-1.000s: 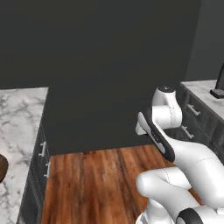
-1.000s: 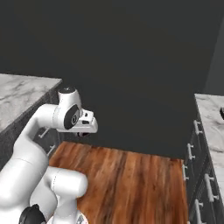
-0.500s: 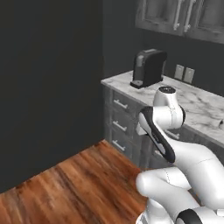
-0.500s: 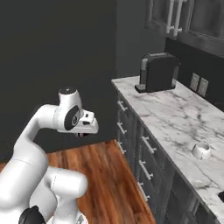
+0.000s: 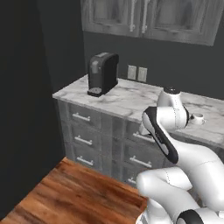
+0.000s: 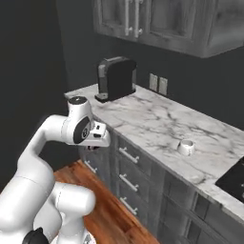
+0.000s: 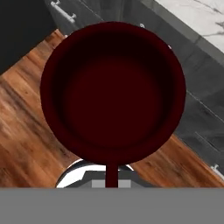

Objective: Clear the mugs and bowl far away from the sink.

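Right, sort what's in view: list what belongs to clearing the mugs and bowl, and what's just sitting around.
Part of the job:
- bowl, dark reddish-brown, held at its rim by the shut hand, over the wood floor
- mug, white, standing on the marble counter

Just there:
- coffee machine at the counter's far end
- wall outlets
- stovetop corner
- upper cabinets

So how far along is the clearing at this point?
Midway. One mug already sits on the marble counter past the coffee machine, so that part looks done. In hand: the bowl, gripped at its rim by the shut gripper, above the wood floor. Left: setting the bowl down.
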Robot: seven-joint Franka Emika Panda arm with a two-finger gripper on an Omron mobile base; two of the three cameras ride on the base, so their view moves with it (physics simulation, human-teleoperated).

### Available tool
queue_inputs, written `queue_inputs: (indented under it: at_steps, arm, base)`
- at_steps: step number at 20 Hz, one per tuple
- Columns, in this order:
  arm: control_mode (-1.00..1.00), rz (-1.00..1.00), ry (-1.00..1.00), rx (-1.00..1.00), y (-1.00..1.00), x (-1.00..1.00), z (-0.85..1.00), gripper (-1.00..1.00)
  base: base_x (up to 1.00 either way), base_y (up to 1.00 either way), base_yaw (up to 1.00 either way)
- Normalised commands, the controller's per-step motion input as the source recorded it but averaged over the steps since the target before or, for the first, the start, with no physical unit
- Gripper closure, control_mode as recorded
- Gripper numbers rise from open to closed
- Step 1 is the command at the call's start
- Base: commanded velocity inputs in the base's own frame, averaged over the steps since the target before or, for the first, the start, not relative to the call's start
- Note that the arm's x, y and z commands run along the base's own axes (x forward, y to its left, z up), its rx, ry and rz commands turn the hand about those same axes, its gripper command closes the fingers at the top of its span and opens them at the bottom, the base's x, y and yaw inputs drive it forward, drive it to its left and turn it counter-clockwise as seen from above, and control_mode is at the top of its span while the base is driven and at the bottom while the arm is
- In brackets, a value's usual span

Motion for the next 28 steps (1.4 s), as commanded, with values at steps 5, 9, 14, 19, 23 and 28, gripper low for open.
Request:
queue_inputs:
  at_steps: [5,9,14,19,23,28]
  arm:
    - [1.0,0.0,0.0,0.0,0.0,0.0,0.0,1.0]
    - [1.0,0.0,0.0,0.0,0.0,0.0,0.0,1.0]
    - [1.0,0.0,0.0,0.0,0.0,0.0,0.0,1.0]
    - [1.0,0.0,0.0,0.0,0.0,0.0,0.0,1.0]
    - [1.0,0.0,0.0,0.0,0.0,0.0,0.0,1.0]
    - [1.0,0.0,0.0,0.0,0.0,0.0,0.0,1.0]
  base:
    - [0.69,0.48,-0.54]
    - [0.4,0.0,-0.58]
    - [0.52,0.11,-0.47]
    - [0.58,0.23,-0.33]
    - [0.52,0.29,-0.3]
    - [0.3,0.46,-0.24]
